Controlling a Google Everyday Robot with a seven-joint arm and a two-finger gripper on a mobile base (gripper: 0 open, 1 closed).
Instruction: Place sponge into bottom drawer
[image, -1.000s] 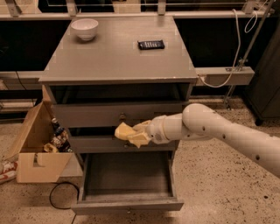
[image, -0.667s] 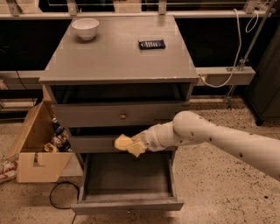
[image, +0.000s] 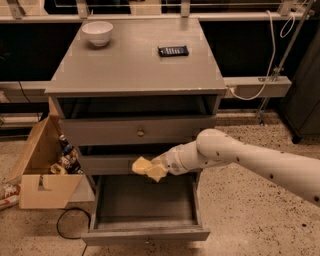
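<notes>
Sponge (image: 142, 166) being held, clamped in gripper (image: 158, 169), just above rear of open bottom drawer (image: 145, 202), not yet inside. Placing step judged in hand. Next move: descent toward drawer floor, then release, being called for.

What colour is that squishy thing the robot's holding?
Pale yellow; the sponge sits in the gripper above the bottom drawer, camera view.

arm (image: 250, 157): thick smooth cream-white tube shell, rounded elbow | sm dark dots (image: 270, 176) along shell | wrist: ribbed white collar (image: 175, 161) | gripper (image: 159, 169): pale, at arm tip, over open grey wooden bottom drawer (image: 145, 202)
</notes>
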